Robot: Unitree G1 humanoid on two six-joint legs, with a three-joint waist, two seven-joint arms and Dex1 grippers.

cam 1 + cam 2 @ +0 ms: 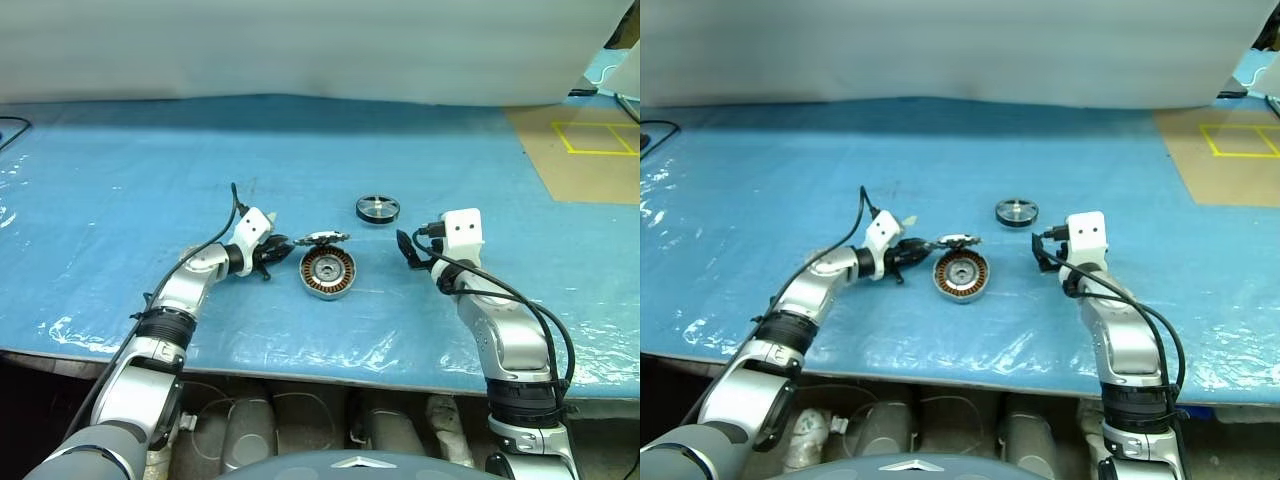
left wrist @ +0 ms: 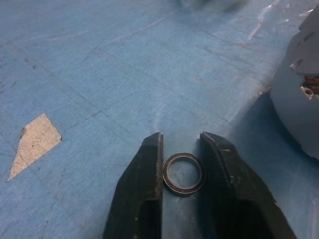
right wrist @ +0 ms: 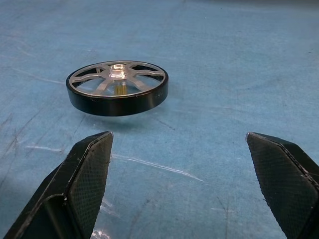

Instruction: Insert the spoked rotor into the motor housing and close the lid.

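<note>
Trouble may start at middle left: the left pincer [image 2: 180, 138] pinches a small dark metal ring [image 2: 183, 173] near the tilted grey ribbed lid [image 1: 322, 238] and the copper-wound round motor housing [image 1: 327, 273]. A bump could shift them. The black-rimmed silver spoked rotor [image 1: 377, 208] lies further right. The right pincer [image 3: 179, 137] is wide open and empty.

A wide table [image 1: 120, 180] is covered by a shiny, creased blue plastic sheet [image 1: 300, 140] that catches the light. A pale wall [image 1: 300, 50] rises behind it, and at the far right lies a brown mat [image 1: 585, 170] marked with yellow tape lines [image 1: 595, 138]
</note>
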